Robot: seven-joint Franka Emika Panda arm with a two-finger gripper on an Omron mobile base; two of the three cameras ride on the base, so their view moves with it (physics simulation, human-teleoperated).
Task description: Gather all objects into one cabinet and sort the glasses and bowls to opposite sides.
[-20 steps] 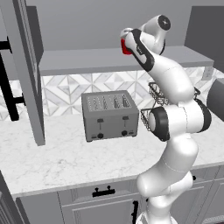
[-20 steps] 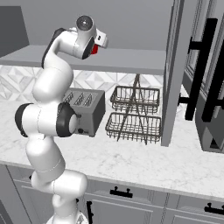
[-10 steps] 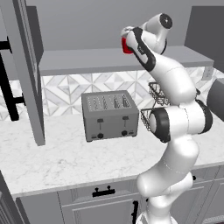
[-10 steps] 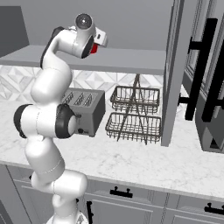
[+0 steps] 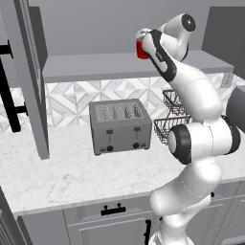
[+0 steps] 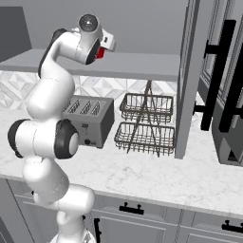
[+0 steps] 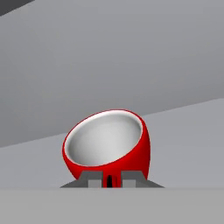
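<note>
While the gripper (image 7: 110,180) pinches the red cup (image 7: 107,143) — shelf (image 5: 95,67) lies bare below.

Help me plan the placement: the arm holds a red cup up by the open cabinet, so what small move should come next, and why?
Probably draw the red cup gently back away from the cabinet shelf before releasing. The end effector is shut on the cup's handle and holds it above the shelf, apparently not resting on it, with the cup tilted in the hand view. Opening now would likely drop or tip it.
</note>
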